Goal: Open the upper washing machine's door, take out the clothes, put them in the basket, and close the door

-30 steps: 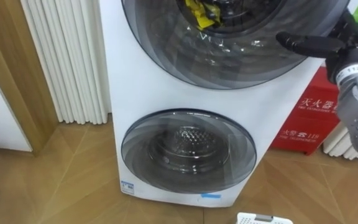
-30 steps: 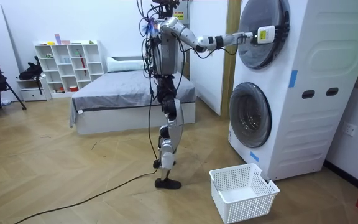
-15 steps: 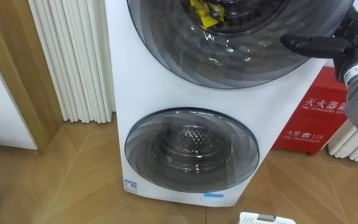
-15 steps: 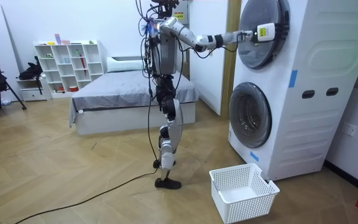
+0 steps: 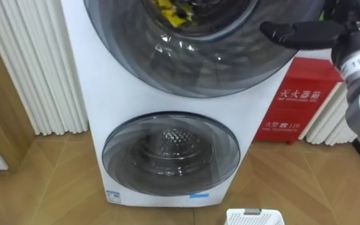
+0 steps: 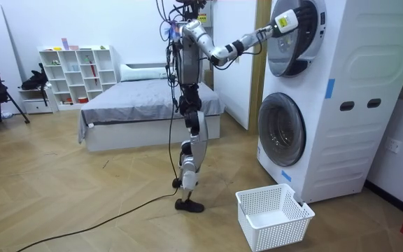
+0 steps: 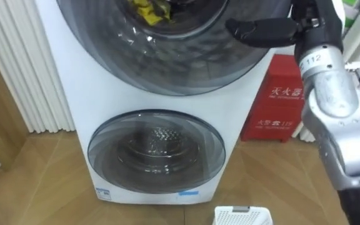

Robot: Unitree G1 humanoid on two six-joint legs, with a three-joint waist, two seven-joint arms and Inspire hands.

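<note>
A white stacked washing machine (image 6: 355, 91) stands right in front of me. Its upper round door (image 5: 192, 50) of dark glass is partly open, and yellow clothes (image 5: 167, 12) show through it in the drum. My right hand (image 5: 349, 37) is raised to the right rim of that door. One straight dark finger (image 5: 292, 31) lies across the glass. In the room view the right hand (image 6: 283, 21) rests high on the upper door, with the arm stretched out.
The lower round door (image 5: 170, 156) is shut, its drum bare. A white mesh basket (image 6: 274, 215) sits on the wood floor before the machine, its rim (image 5: 255, 217) at the bottom edge. A red box (image 5: 295, 109) stands to the right, white slats (image 5: 30, 69) to the left.
My right arm has lifted and the hand has slid higher on the upper door. The eye view has shifted, so the machine now sits further left.
</note>
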